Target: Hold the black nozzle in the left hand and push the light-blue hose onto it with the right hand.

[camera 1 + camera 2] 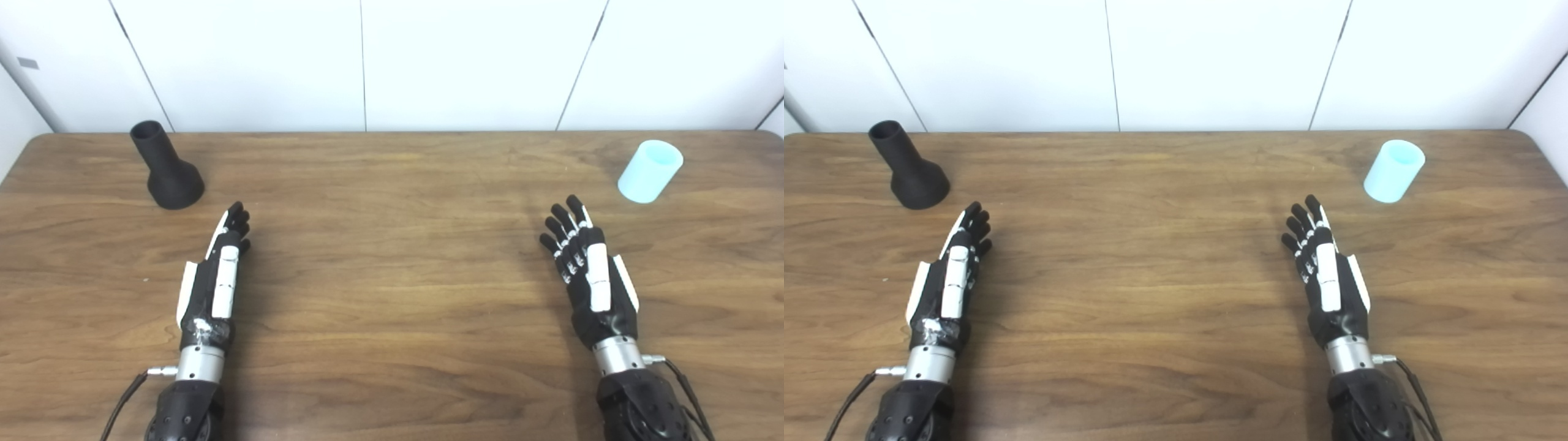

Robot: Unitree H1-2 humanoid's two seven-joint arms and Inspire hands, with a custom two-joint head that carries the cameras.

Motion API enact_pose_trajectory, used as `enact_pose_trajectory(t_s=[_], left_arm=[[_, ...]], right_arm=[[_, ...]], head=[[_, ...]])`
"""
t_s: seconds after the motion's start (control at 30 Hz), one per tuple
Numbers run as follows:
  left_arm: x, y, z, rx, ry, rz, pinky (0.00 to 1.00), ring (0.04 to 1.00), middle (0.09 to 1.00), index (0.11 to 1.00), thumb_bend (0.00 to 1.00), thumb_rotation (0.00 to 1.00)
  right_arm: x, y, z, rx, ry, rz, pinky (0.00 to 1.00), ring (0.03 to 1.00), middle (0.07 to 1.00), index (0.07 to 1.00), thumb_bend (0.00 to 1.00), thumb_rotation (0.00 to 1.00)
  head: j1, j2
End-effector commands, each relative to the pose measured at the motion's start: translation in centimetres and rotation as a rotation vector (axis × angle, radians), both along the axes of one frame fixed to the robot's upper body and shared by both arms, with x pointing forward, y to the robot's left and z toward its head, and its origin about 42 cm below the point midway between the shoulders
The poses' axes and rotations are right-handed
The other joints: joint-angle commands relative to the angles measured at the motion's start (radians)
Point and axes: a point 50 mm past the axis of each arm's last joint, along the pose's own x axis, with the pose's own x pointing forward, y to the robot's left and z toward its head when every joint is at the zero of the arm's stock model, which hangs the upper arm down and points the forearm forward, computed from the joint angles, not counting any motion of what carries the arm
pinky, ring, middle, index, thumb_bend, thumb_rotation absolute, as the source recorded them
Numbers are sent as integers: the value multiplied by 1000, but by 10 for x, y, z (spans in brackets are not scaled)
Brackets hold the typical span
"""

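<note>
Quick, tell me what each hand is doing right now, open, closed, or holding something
Left hand: open, holding nothing, short of the black nozzle.
Right hand: open, holding nothing, short of the light-blue hose.

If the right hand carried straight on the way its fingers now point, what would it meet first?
Probably nothing: the right hand points up-table slightly leftward, so its line looks free to the wall. The light-blue hose stands off to its right, though depth is hard to judge.
</note>
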Motion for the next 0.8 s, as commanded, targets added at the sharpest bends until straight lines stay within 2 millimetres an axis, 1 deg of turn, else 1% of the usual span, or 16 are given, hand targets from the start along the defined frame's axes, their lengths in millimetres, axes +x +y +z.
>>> enact_pose_trajectory(t_s=[0.0, 0.03, 0.13, 0.2, 0.33, 0.37, 0.43, 0.47, 0.53, 0.6, 0.63, 0.77], left_arm=[[-6, -3, -12, -13, 32, 2, 957, 969, 965, 972, 402, 925], [-6, -3, -11, -14, 29, 2, 956, 967, 964, 971, 399, 925], [-6, -5, -12, -8, 27, -5, 956, 966, 964, 973, 399, 931], [-5, -7, -15, -13, 28, -3, 958, 961, 959, 969, 417, 909], [-4, -13, -25, -18, 36, 6, 930, 935, 945, 952, 455, 869], [-5, -15, -27, -13, 44, -1, 934, 938, 951, 959, 445, 894], [-5, -20, -30, -8, 51, -9, 944, 945, 959, 965, 424, 935], [-4, -22, -31, -7, 50, -14, 943, 945, 960, 961, 395, 956], [-2, -25, -35, -6, 50, -19, 947, 951, 965, 964, 380, 975], [0, -28, -40, -3, 52, -20, 949, 952, 966, 967, 391, 987], [2, -29, -42, -1, 51, -19, 950, 955, 967, 968, 409, 982], [6, -34, -51, 13, 37, -28, 956, 964, 970, 968, 547, 989]], right_arm=[[-12, -2, -20, 9, 61, -18, 913, 950, 952, 974, 587, 962], [-12, -2, -20, 9, 62, -17, 912, 949, 950, 974, 585, 962], [-12, -5, -23, 0, 61, -16, 920, 956, 956, 982, 587, 975], [-11, -6, -24, -6, 58, -13, 921, 956, 958, 983, 574, 979], [-11, -13, -32, 4, 65, -11, 945, 963, 968, 982, 538, 995], [-11, -15, -34, 6, 65, -8, 952, 965, 969, 985, 531, 998], [-9, -20, -40, 6, 68, 1, 971, 974, 975, 996, 517, 1000], [-8, -22, -43, 4, 68, 5, 988, 987, 987, 999, 512, 1000], [-6, -26, -48, 12, 67, 7, 997, 997, 997, 1000, 523, 1000], [-4, -29, -51, 23, 69, 7, 1000, 1000, 1000, 1000, 527, 998], [-3, -30, -53, 25, 71, 6, 1000, 1000, 1000, 1000, 527, 999], [0, -34, -57, 32, 84, 4, 972, 987, 991, 1000, 581, 1000]], head=[[0, 1], [4, -2], [38, -25], [60, -39], [152, -106], [159, -111], [211, -158], [221, -168], [255, -203], [276, -224], [291, -239], [312, -263]])
